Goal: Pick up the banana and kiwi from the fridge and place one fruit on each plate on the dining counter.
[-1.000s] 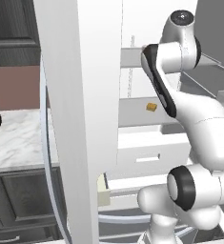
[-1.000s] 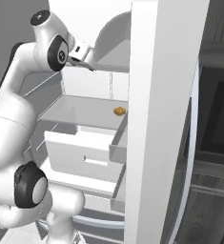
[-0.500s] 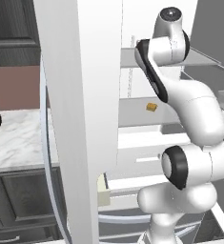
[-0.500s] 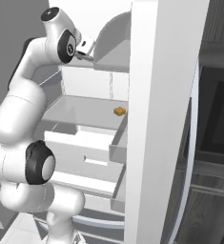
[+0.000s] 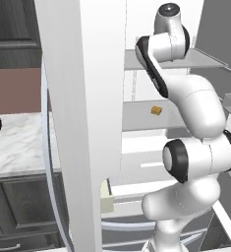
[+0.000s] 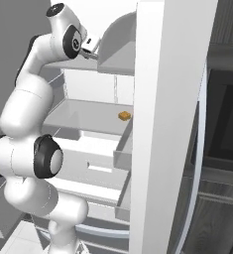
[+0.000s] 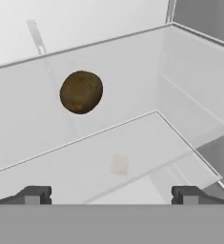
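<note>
The kiwi (image 7: 81, 92), a dull brown egg shape, lies on a pale shelf (image 7: 132, 147) inside the fridge (image 6: 172, 124), up and left of centre in the hand view. My gripper (image 7: 111, 195) is open, its two dark fingertips (image 7: 35, 194) set wide apart, short of the kiwi with nothing between them. In the right base view my hand (image 6: 89, 45) reaches into the fridge's upper shelf. The banana, the plates and the dining counter are out of view.
A small orange-tan cube (image 5: 156, 110) (image 6: 124, 116) sits on the middle shelf. White drawers (image 6: 95, 166) stand pulled out below it. The open fridge door (image 5: 82, 98) rises close on the left. A marble-topped counter with dark cabinets (image 5: 18, 147) lies beyond it.
The arm has swung up and further into the fridge's upper shelf. The jaws have stayed wide open.
</note>
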Tool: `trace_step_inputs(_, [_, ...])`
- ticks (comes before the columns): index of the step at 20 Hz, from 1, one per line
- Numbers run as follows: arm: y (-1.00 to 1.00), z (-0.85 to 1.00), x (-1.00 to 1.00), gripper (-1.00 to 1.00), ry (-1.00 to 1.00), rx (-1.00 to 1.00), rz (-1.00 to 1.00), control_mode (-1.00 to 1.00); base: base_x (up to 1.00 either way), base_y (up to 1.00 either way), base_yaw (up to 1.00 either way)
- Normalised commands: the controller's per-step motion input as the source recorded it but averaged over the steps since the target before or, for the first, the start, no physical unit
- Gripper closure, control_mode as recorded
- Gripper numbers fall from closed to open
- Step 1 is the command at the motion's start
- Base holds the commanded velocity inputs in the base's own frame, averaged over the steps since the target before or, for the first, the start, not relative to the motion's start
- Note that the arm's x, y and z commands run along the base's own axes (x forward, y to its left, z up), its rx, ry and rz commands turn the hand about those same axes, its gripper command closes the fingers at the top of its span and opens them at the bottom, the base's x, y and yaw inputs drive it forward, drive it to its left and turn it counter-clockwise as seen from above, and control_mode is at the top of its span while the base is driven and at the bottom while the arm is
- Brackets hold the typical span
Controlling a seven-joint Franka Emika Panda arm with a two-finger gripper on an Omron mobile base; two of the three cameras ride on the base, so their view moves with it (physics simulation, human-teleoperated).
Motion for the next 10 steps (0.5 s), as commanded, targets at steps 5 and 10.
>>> trace_step_inputs(5, [-0.17, 0.00, 0.30, -1.00, 0.01, 0.03, -0.02, -1.00, 0.00, 0.00, 0.00])
trace_step_inputs(10, [-0.08, 0.00, 0.32, -1.00, 0.00, 0.04, 0.00, -1.00, 0.00, 0.00, 0.00])
